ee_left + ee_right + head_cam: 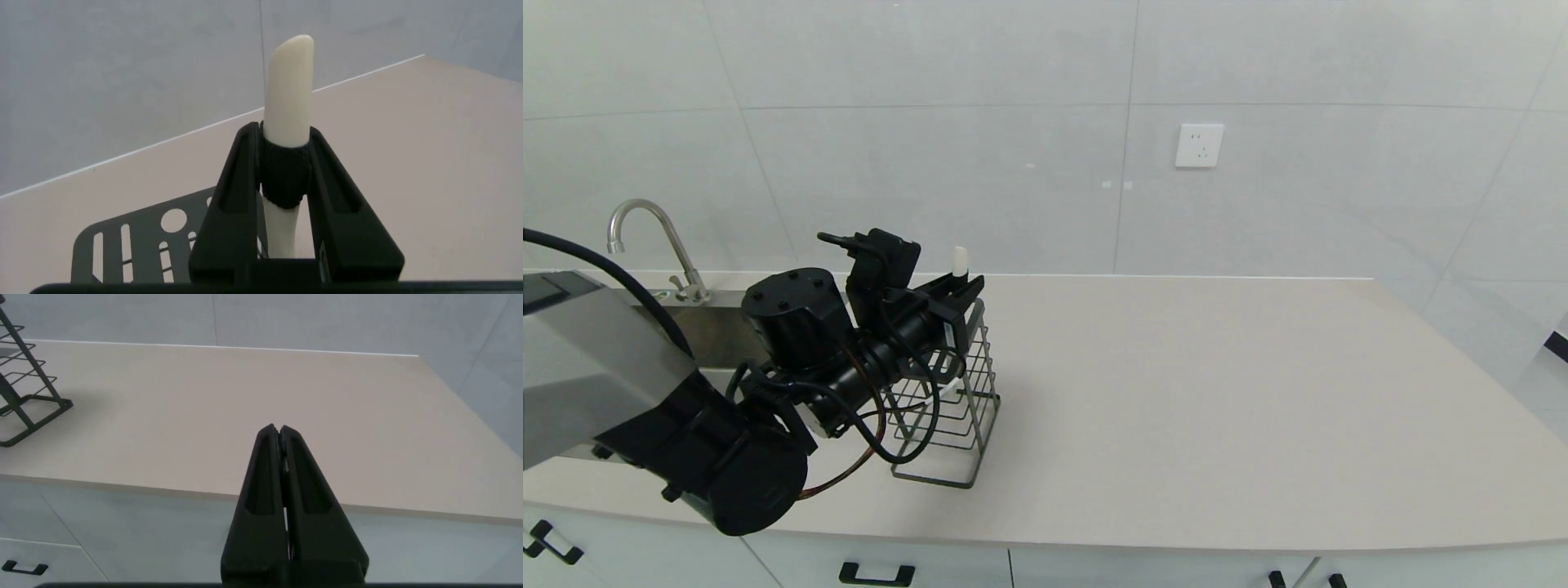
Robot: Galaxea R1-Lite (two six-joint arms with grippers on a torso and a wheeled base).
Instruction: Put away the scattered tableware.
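Tableware first: a cream-white rounded utensil handle (961, 260) stands upright, its tip poking above the left tool (964, 286). The left wrist view gives the close look, with the handle (288, 90) pinched between the two black fingers of that tool (284, 137). They are closed in just to the width of the handle and grip it below the tip. Its lower end is hidden behind the arm and the wire, so I can't say what kind of utensil it is.

The grip sits right at the top of a dark wire rack (956, 408), which stands on the beige worktop (1217, 392) near the front edge. Beside the rack, on the robot's left, lies a steel sink (711, 327), with a curved steel tap (645, 220) behind it.

The right tool (280, 433) has its fingers pressed flat together with nothing between them. It hangs over the front edge of the worktop (245, 400), well apart from the rack (20, 376).

A white wall socket (1199, 145) sits on the grey tiled wall (931, 122).
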